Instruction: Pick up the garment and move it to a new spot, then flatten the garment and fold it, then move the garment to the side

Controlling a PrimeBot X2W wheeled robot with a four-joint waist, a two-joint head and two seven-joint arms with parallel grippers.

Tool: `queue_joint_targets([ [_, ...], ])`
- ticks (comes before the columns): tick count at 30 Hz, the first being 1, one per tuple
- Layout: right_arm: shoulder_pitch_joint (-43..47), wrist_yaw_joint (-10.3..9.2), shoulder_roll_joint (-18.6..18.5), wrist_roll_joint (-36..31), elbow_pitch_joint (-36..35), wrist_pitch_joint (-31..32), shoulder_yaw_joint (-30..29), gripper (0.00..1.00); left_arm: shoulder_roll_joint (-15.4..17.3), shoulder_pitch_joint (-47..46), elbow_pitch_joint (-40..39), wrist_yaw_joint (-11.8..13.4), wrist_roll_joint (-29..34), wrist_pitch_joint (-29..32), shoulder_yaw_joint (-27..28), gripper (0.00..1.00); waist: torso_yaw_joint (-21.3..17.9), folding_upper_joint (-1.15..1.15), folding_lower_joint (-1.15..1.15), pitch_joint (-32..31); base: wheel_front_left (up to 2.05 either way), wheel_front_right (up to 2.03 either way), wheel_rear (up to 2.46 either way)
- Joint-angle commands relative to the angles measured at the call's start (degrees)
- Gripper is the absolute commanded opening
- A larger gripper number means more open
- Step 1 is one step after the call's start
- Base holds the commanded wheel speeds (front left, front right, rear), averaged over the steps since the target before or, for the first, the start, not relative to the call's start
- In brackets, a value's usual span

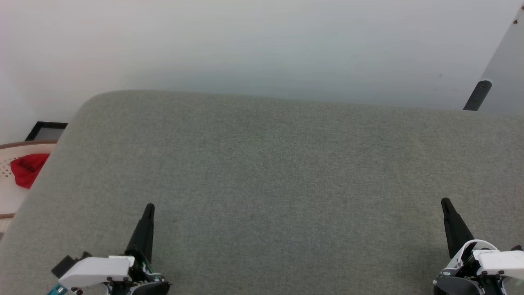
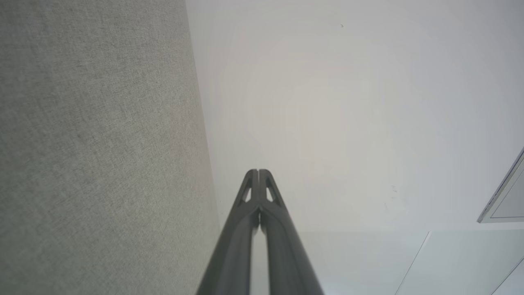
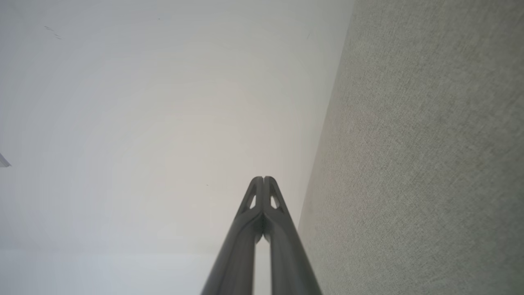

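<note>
A broad grey surface (image 1: 262,176) covered in coarse woven cloth spans the head view. Its far left corner is rounded, and smooth pale flooring (image 1: 262,41) lies beyond it. In both wrist views the same flecked weave runs along one side, against the plain white background.

The garment (image 1: 27,169) is off the surface, well to the left, bunched into a soft red lump inside a pale container with a brown rim (image 1: 24,144) and small perforations. The surface's edge hides part of the garment, so which way it points and where its long axis runs cannot be told; no sleeve, trim or label can be made out.

The left gripper (image 1: 150,207) stands at the lower left over the cloth, its two long dark tapered fingers pressed together with nothing between them (the left wrist view shows the tips meeting). The right gripper (image 1: 445,201), at the lower right, is likewise closed on nothing. Both are well apart from the garment.
</note>
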Motion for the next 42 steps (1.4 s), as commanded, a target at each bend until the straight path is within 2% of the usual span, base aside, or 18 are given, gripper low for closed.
queue_joint_targets([
  [1, -0.2, 0.02, 0.2, 0.2, 0.0, 0.0, 0.1, 0.0, -0.1, -0.6, 0.1, -0.3, 0.2, 0.1, 0.1, 0.0, 0.0, 0.0, 0.0, 0.0, 0.0, 0.0, 0.0],
  [42, -0.2, 0.02, 0.2, 0.2, 0.0, 0.0, 0.1, 0.0, -0.4, -0.6, 0.1, -0.3, 0.5, 0.5, 0.5, 0.0, 0.0, 0.0, 0.0, 0.0, 0.0, 0.0, 0.0],
])
